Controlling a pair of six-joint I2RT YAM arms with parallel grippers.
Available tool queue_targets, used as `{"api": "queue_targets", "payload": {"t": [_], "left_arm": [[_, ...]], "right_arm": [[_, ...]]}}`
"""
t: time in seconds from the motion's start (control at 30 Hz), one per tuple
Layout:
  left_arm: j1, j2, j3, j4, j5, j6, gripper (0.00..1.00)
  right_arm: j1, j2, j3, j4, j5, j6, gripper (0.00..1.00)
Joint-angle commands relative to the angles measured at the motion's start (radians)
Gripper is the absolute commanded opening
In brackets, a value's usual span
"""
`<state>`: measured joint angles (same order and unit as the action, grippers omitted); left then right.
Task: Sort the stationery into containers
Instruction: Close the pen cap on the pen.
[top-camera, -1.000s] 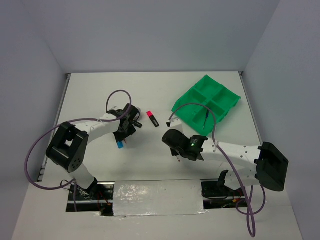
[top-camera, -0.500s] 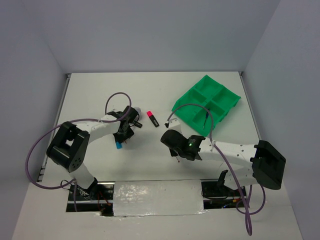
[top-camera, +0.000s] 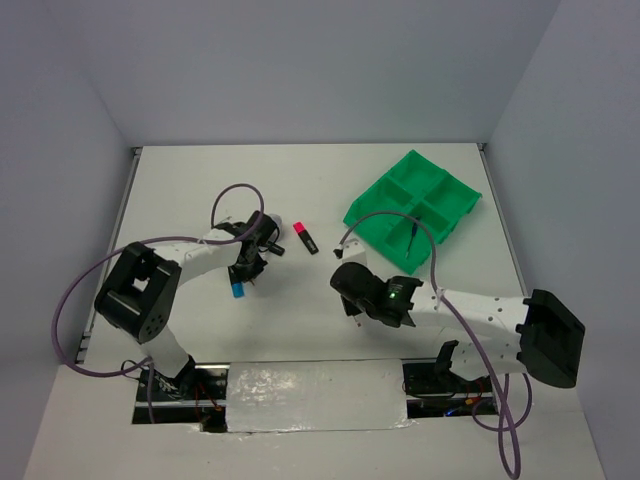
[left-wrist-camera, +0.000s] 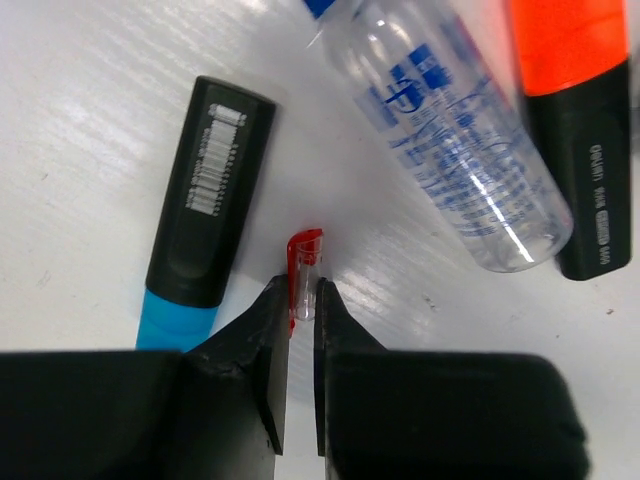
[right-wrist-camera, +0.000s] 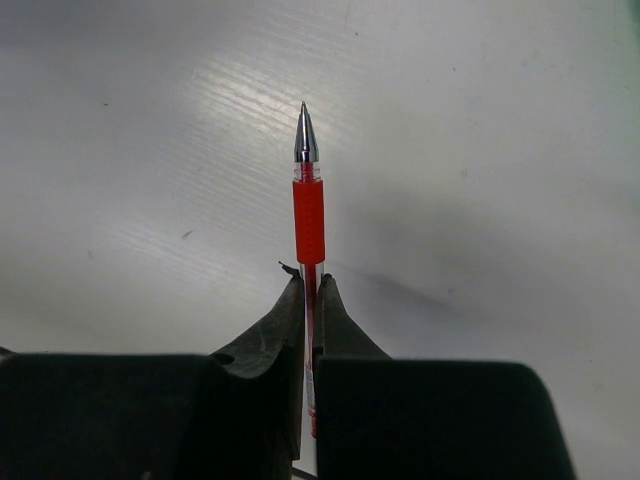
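**Pen pinched, cap next**

My right gripper (right-wrist-camera: 309, 285) is pressed onto a red pen (right-wrist-camera: 307, 205), tip forward. My left gripper (left-wrist-camera: 300, 297) nips a red-and-clear piece (left-wrist-camera: 304, 255) beside the blue-ended highlighter (left-wrist-camera: 205, 215). I should lift the cap with my left gripper, then bring the pen to it

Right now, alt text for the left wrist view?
The left gripper pinches a small red-and-clear plastic piece against the white table. A blue-ended black highlighter lies at left; a clear plastic tube with blue print and an orange-ended black highlighter lie upper right.
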<state>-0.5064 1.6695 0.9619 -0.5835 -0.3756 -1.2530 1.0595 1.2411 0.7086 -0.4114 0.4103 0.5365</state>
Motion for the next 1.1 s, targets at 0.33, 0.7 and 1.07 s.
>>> {"api": "queue_targets", "payload": {"t": [0.33,0.7,1.07], "left_arm": [[-0.015,-0.157,-0.144,0.237,0.142,0.164,0.00],[-0.107,-0.594,-0.213,0.359,0.221,0.222,0.00],[-0.185,-0.774,-0.281,0.484,0.233,0.230,0.00]], "right_arm": [[-0.007,-0.146,-0.147,0.408,-0.307,-0.079,0.00],[0.045,-0.015,-0.167,0.769,-0.349,0.083,0.00],[0.102,-0.006,-0.115,0.823,-0.214,0.151,0.00]]}}
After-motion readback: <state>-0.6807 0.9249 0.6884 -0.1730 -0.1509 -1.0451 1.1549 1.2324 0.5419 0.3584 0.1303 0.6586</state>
